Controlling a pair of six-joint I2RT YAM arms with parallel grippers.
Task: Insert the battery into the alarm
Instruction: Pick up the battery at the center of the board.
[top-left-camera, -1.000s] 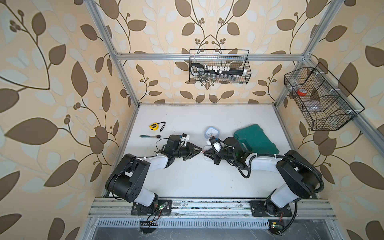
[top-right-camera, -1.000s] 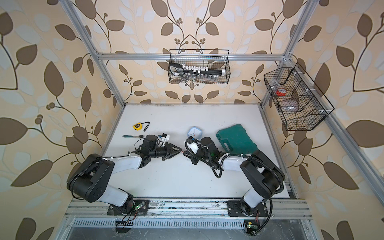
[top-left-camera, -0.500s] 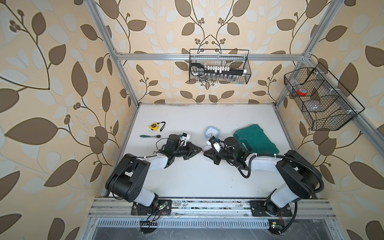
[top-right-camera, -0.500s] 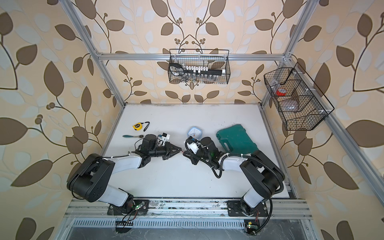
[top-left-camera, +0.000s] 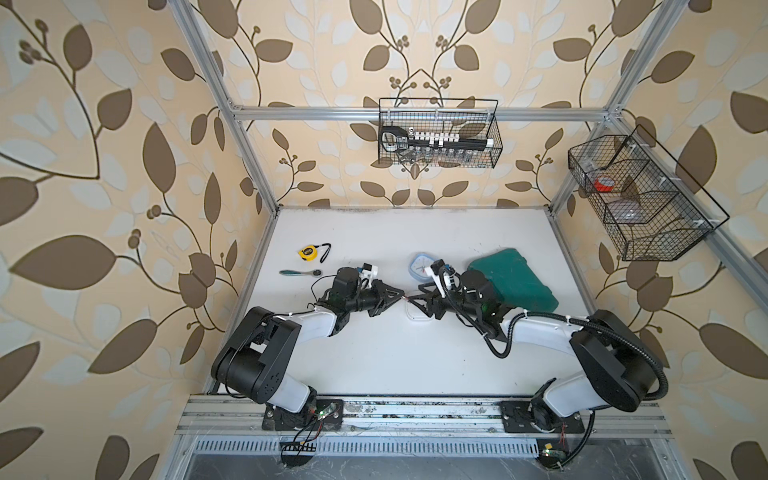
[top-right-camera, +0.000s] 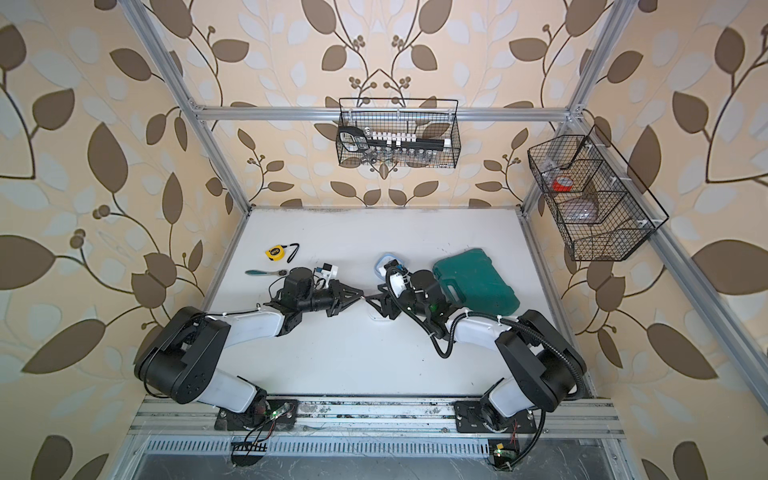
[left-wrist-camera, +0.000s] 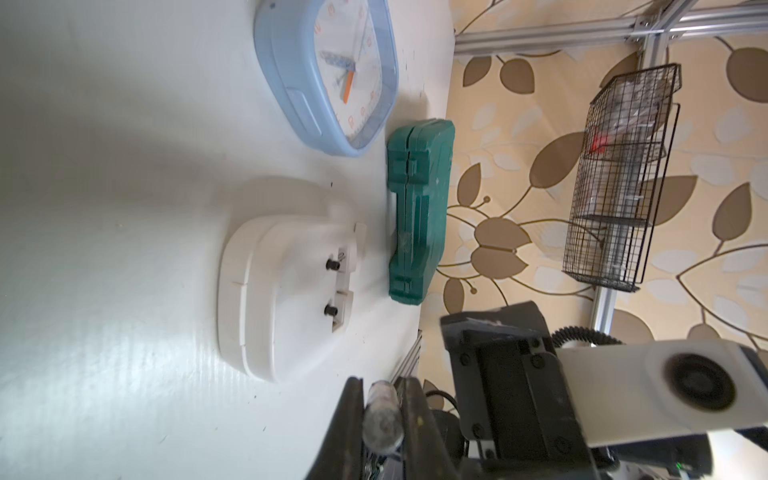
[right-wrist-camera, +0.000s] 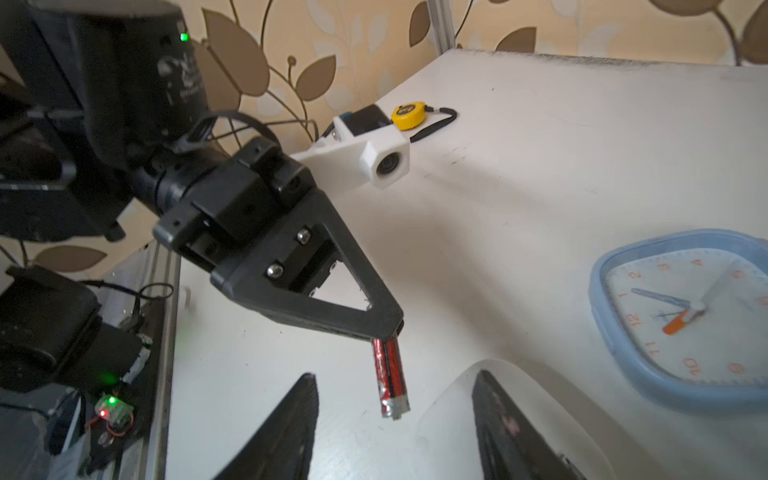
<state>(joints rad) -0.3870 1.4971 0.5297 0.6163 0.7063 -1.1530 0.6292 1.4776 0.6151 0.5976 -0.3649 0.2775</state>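
A red-and-black battery (right-wrist-camera: 390, 376) is pinched at one end by my left gripper (right-wrist-camera: 392, 328), which is shut on it above the table. The left wrist view shows the battery (left-wrist-camera: 381, 419) end-on between the two left fingers (left-wrist-camera: 353, 415). My right gripper (right-wrist-camera: 395, 386) is open, its fingers to either side of the battery's free end without touching it. Both top views show the two grippers (top-left-camera: 402, 296) (top-right-camera: 374, 301) tip to tip. Just below them the white alarm (left-wrist-camera: 286, 291) (top-left-camera: 417, 318) lies back up, with two black knobs showing.
A blue clock (top-left-camera: 422, 266) lies face up just behind the grippers. A green case (top-left-camera: 511, 282) sits to the right of it. A yellow tape measure (top-left-camera: 308, 252) and a ratchet (top-left-camera: 299, 272) lie at the far left. Wire baskets (top-left-camera: 438, 139) hang on the walls.
My left gripper has closed on the battery. My right gripper, shut until half a second ago, has opened and let the battery go. Neither arm has shifted much.
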